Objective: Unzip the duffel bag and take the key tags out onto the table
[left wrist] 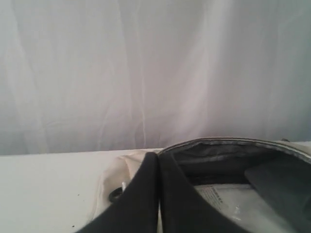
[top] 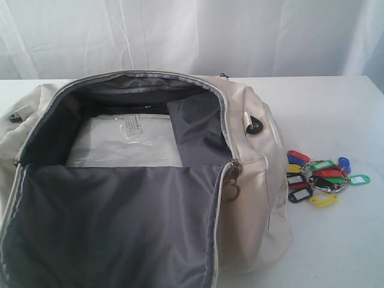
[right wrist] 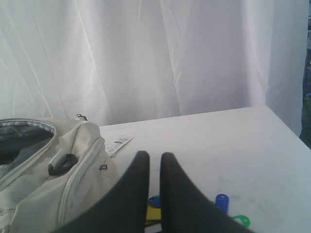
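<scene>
One large cream fabric duffel bag (top: pixel 259 198) is seen lying unzipped on the left half of a wide plain white table (top: pixel 336 114), its dark grey lining laid bare. One flat white plastic-wrapped packet (top: pixel 120 144) is seen inside it, and one metal ring pull (top: pixel 231 192) hangs at the zip's end. One bunch of small flat plastic key tags (top: pixel 321 177) in red, blue, yellow, green and black is found out on the tabletop, just beside the bag's right side; the tags overlap too much to be counted. Two grippers are shown: the left gripper (left wrist: pixel 159 156) is closed on nothing above the bag, and the right gripper (right wrist: pixel 154 156) is all but closed, empty, above the tags. The table is backed by a white curtain (top: pixel 180 36).
</scene>
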Tool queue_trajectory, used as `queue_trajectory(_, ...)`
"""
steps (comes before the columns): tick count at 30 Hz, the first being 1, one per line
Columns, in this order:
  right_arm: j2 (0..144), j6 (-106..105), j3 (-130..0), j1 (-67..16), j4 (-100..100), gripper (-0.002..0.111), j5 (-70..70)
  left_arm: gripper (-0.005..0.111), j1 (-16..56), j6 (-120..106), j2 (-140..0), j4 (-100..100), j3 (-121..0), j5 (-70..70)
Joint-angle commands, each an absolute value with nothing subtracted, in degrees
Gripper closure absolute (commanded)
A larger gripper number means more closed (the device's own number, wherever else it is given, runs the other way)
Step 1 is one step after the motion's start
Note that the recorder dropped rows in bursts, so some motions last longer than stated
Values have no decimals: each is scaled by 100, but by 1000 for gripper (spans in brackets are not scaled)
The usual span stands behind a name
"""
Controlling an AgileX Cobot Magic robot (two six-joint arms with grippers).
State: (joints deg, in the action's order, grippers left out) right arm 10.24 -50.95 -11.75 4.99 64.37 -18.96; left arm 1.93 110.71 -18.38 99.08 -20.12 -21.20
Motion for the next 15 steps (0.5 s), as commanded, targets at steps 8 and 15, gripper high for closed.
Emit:
queue_trajectory(8,986,-5074,-1141,518,6455,99,-1912,103,178,7364,-1801,6708,-1712,-1295)
queue_trajectory(15,986,-5074,-1141,518,6455,99,-1912,103,178,1427,-1801,750,-1466,0)
